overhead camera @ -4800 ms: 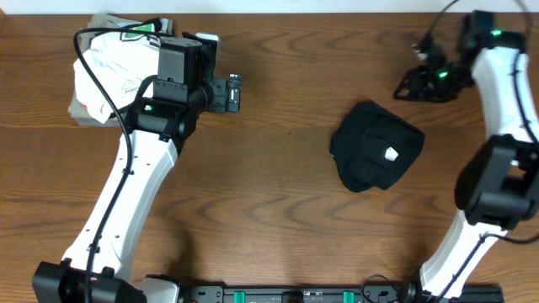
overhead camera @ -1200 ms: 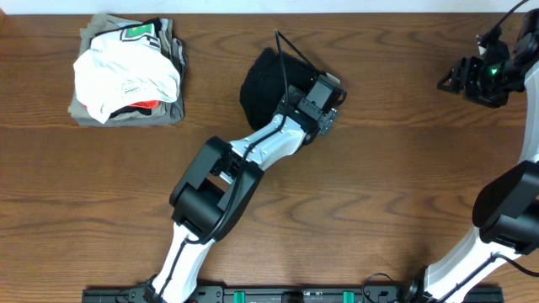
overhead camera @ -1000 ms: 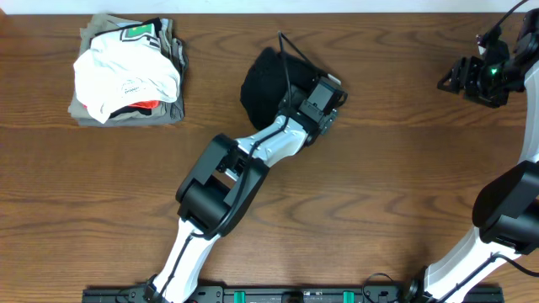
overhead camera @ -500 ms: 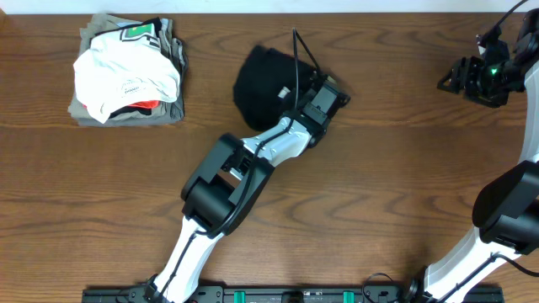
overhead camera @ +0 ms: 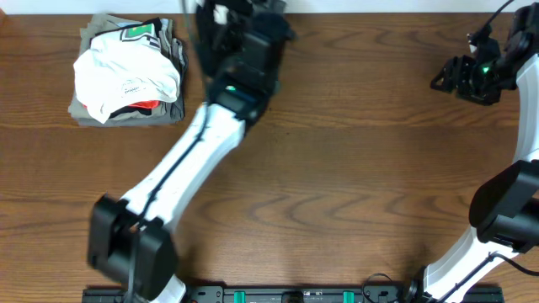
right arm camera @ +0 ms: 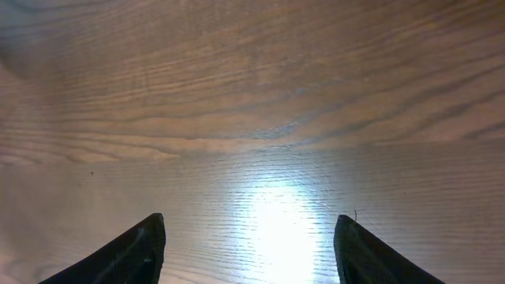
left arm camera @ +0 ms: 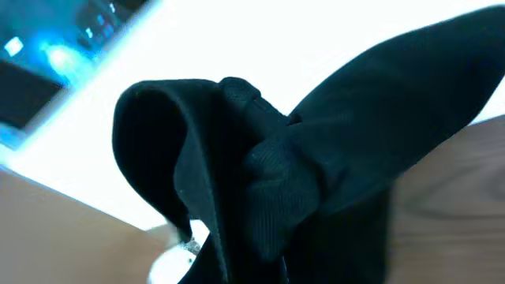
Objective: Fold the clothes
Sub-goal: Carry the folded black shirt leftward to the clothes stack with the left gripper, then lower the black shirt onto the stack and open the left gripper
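Since left gripper pinches only a bunched wad of black shirt, fabric may slip free and drop crumpled; right gripper is spread.

Left arm motion-blurred; glare on table; black shirt soft, backdrop overexposed.

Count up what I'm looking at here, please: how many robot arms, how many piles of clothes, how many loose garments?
Robot arms: 2 (left arm, right arm)
Piles of clothes: 1 (white garment on grey-olive garments)
Loose garments: 1 (black shirt, held by the left arm)
Total: 4
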You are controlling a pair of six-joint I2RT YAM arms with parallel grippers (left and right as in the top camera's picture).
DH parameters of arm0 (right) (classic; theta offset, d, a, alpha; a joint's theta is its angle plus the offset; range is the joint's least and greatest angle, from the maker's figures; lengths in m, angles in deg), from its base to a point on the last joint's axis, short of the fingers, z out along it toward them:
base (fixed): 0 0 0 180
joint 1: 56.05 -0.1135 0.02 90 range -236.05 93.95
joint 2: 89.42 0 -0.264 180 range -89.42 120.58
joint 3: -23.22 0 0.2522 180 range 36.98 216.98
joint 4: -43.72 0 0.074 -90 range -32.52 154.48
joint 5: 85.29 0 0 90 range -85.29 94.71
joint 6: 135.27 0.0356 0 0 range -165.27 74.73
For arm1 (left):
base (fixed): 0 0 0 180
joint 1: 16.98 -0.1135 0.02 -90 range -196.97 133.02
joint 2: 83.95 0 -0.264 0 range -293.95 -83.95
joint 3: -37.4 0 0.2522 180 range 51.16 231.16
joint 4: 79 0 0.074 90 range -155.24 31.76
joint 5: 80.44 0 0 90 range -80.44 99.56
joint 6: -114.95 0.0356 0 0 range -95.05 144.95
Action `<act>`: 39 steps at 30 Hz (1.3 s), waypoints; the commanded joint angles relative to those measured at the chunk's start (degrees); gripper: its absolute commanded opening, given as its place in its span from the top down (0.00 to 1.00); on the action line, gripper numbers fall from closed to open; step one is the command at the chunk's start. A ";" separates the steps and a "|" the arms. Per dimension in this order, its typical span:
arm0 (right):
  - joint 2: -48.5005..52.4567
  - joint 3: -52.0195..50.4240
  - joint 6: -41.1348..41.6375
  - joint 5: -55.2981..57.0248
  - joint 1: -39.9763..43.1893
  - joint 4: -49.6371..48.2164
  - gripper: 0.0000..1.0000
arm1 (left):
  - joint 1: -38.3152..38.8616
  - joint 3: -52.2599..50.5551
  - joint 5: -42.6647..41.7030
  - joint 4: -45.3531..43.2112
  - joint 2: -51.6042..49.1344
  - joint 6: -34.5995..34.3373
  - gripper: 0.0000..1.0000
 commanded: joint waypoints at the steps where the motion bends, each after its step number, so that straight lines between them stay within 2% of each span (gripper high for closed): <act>1: -0.81 0.26 -0.66 -0.22 -0.79 0.00 0.34 | -2.82 0.87 -3.21 -0.63 2.12 14.05 0.94; 4: -0.81 0.26 -0.66 -0.22 -1.20 -0.04 0.34 | -6.45 0.87 -3.91 -1.25 2.56 23.74 0.94; 7: -0.81 0.26 -0.66 -0.22 -1.57 -0.20 0.33 | -10.99 0.85 -9.62 0.79 2.32 37.40 0.94; 11: -0.81 0.26 -0.68 -0.20 -2.03 -0.39 0.33 | -18.10 0.85 -18.08 0.90 1.86 52.02 0.94; 13: -0.81 0.26 -0.68 -0.20 -2.19 -0.50 0.33 | -21.68 0.85 -23.47 -0.37 1.86 55.82 0.94; 17: -0.81 0.26 -0.66 -0.20 -2.43 -0.72 0.33 | -29.24 0.85 -37.51 -5.20 1.84 56.46 0.94; 21: -0.81 0.26 -0.66 -0.20 -2.91 -0.96 0.33 | -35.98 0.85 -53.24 -6.23 0.92 56.43 0.94; 23: -0.81 0.26 -0.63 -0.22 -3.28 -1.03 0.32 | -38.27 0.85 -57.18 -6.23 0.00 56.43 0.94; 27: -0.81 0.26 -0.61 -0.22 -4.28 -1.27 0.32 | -41.13 0.85 -58.21 -7.67 -2.97 56.48 0.94; 35: -0.81 0.26 -0.42 -0.22 -6.93 -2.97 0.32 | -42.99 0.85 -58.18 -17.90 -10.34 56.43 0.94; 39: -0.81 0.26 -0.44 -0.17 -8.00 -3.41 0.32 | -43.63 0.85 -56.13 -12.87 -11.10 56.39 0.94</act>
